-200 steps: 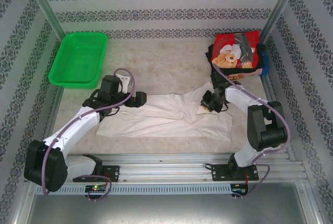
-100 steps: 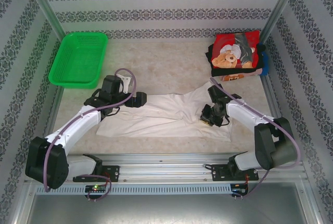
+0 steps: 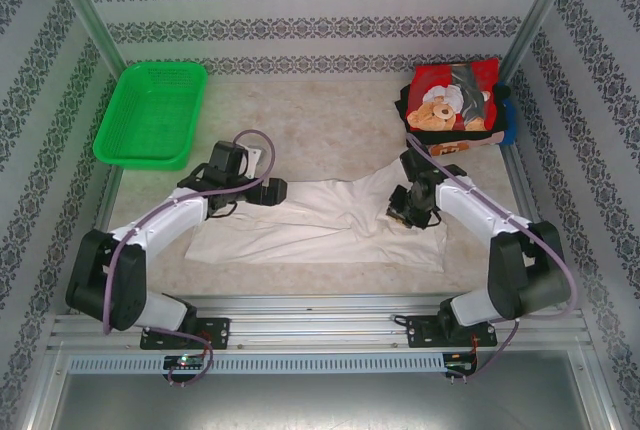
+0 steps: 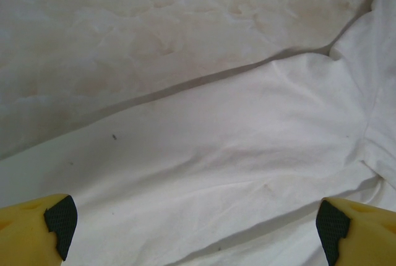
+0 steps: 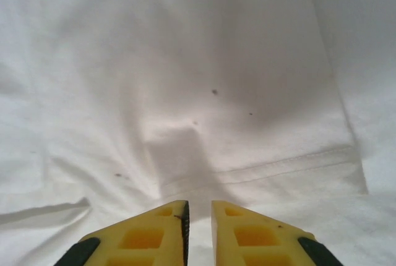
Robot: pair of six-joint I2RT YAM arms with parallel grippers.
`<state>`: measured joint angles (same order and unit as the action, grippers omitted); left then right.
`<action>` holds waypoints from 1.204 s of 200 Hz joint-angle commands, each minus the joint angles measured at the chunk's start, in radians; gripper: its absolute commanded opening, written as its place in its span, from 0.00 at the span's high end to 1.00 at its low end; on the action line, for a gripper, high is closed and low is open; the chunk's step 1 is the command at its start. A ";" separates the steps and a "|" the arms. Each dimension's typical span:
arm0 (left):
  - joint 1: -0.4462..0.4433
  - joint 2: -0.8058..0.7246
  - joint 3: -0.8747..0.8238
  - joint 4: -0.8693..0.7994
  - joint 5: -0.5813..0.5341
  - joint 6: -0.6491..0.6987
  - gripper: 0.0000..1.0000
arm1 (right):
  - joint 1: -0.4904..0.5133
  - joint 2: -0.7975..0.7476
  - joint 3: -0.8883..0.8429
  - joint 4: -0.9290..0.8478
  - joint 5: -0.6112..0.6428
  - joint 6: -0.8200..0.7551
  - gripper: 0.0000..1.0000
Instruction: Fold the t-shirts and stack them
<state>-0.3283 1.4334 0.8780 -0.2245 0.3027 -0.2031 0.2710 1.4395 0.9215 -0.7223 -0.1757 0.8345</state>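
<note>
A large white t-shirt lies spread and creased on the table, between the two arms. My left gripper hovers over its upper left edge. In the left wrist view that gripper is wide open, the shirt beneath it and nothing between the fingers. My right gripper is low over the shirt's folded right part. Its jaws stand a narrow gap apart, just above the hem, and pinch nothing that I can see. A stack of folded t-shirts, topped by a red teddy-bear print, sits at the back right.
A green mesh basket stands at the back left. Bare marbled tabletop lies between basket and stack. Patterned walls and metal posts enclose the table, and a rail runs along the near edge.
The right gripper moved nearer over the shirt's right part, then back a little, and its jaws parted slightly. The left arm shifted right a little, still open.
</note>
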 commanded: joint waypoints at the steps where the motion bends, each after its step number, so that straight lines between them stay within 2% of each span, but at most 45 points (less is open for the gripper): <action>1: -0.011 0.061 0.055 -0.050 -0.011 0.037 0.00 | -0.002 0.010 -0.005 -0.038 0.049 0.017 0.79; 30: 0.011 0.181 0.125 -0.167 -0.006 -0.024 0.00 | -0.003 0.149 0.019 0.044 0.030 0.026 0.81; 66: 0.056 0.307 0.174 -0.276 -0.037 -0.131 0.07 | 0.026 0.310 0.133 0.043 0.067 0.027 0.82; 86: 0.095 0.318 0.157 -0.295 -0.052 -0.185 0.09 | 0.039 0.402 0.224 0.013 0.082 0.023 0.82; 142: 0.170 0.339 0.126 -0.366 -0.062 -0.220 0.16 | 0.081 0.666 0.551 -0.072 0.067 0.002 0.82; 175: 0.207 0.299 0.068 -0.379 -0.047 -0.241 0.17 | 0.095 0.843 0.819 -0.141 0.041 -0.018 0.82; 210: 0.212 0.261 0.043 -0.418 -0.012 -0.259 0.17 | 0.108 1.068 1.216 -0.235 0.014 -0.024 0.82; 241: 0.226 0.216 0.026 -0.448 -0.002 -0.252 0.17 | 0.100 1.263 1.609 -0.199 -0.035 0.004 0.82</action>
<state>-0.1200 1.6543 0.9413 -0.5373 0.2802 -0.4347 0.3691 2.5561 2.2925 -0.9020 -0.1734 0.8257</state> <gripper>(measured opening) 0.826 0.175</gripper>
